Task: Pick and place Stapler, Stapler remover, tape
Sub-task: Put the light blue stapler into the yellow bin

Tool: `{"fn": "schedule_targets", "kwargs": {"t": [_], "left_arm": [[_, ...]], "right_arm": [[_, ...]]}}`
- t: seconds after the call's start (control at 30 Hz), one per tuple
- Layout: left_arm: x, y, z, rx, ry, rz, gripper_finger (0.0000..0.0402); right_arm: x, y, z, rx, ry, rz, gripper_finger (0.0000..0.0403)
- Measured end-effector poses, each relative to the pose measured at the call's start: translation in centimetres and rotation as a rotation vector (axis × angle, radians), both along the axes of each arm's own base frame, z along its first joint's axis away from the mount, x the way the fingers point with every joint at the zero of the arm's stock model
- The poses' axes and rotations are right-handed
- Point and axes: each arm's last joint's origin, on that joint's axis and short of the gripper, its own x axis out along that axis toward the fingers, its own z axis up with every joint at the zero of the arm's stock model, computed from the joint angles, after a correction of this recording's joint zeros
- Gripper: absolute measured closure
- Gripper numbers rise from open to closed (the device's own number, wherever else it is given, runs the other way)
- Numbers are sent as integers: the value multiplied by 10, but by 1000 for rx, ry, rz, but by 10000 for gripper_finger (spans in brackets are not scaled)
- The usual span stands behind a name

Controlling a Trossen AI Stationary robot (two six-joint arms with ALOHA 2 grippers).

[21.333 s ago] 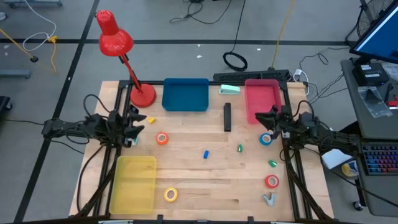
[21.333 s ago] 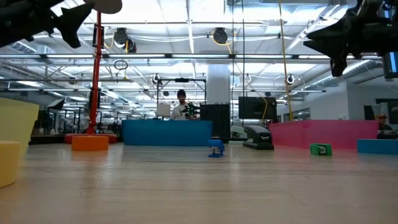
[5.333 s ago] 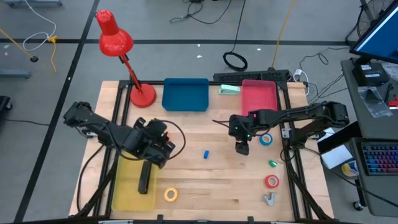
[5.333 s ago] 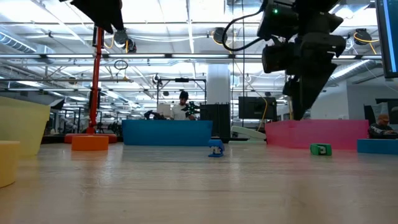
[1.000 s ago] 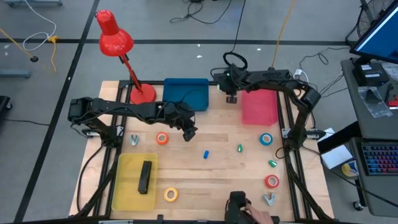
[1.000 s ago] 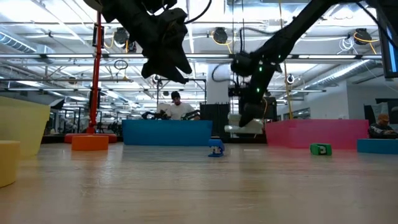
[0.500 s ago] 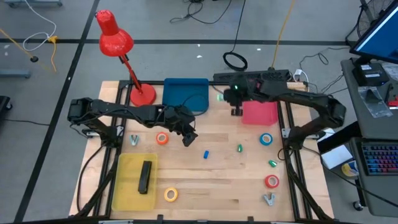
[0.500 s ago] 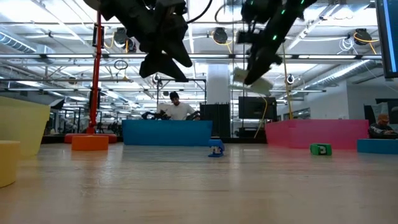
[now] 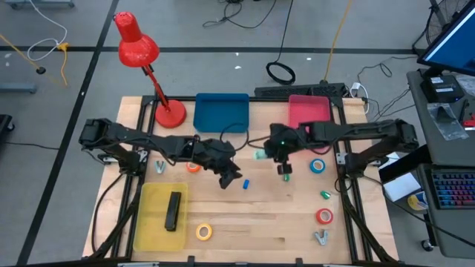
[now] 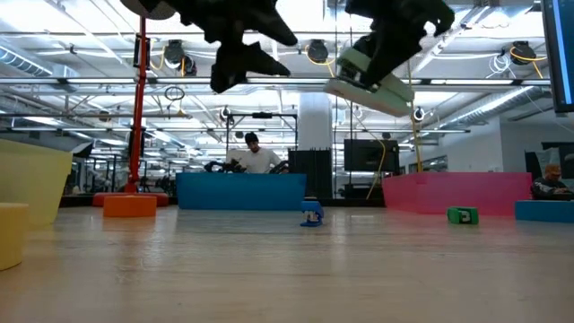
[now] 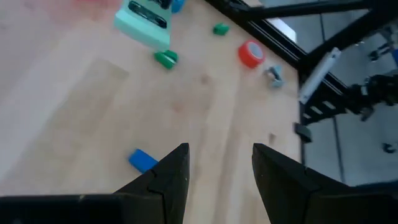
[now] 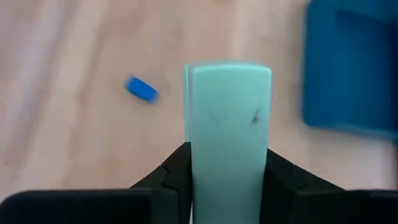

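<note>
My right gripper (image 9: 269, 156) hangs over the table's middle, shut on a mint-green stapler (image 12: 228, 118), which also shows tilted in the low view (image 10: 369, 87). My left gripper (image 11: 217, 168) hovers open just left of it, above a small blue bit (image 11: 143, 160), with nothing between its fingers. A black stapler (image 9: 173, 211) lies in the yellow tray (image 9: 152, 226). Tape rolls lie flat on the table: orange (image 9: 193, 167), yellow (image 9: 203, 232), blue (image 9: 318, 166), red (image 9: 324, 216). A silver stapler remover (image 9: 320, 237) lies near the front right corner. My right gripper pinches the mint-green stapler by its two long sides (image 12: 199, 155) between its two fingers, near one end. The fingers slant down from the table's right side and lie along the stapler. The stapler sticks out past the fingertips, tilted and lifted clear of the table.
A blue tray (image 9: 221, 113) and a pink tray (image 9: 310, 111) stand at the far edge, with a red lamp (image 9: 170, 115) at the far left. Small green bits (image 9: 324, 194) lie on the right. Another small silver piece (image 9: 159, 167) lies at the left.
My right gripper has carried the mint-green stapler up and from the far edge beside the pink tray toward the table's middle, tipping further downward. My left gripper has moved a little toward the near edge and right, staying open.
</note>
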Motion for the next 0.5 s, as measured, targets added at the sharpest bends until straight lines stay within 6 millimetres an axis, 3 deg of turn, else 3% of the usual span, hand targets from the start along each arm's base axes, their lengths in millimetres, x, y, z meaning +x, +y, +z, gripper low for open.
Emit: {"fn": "schedule_targets", "kwargs": {"t": [0.3,0.5], "left_arm": [[-3,-43,7,-81,-69,-51,229],[-6,-55,19,-87,-150,-42,229]], "right_arm": [[15,22,13,177,-201,62,294],[25,35,-6,190,-112,74,294]]}}
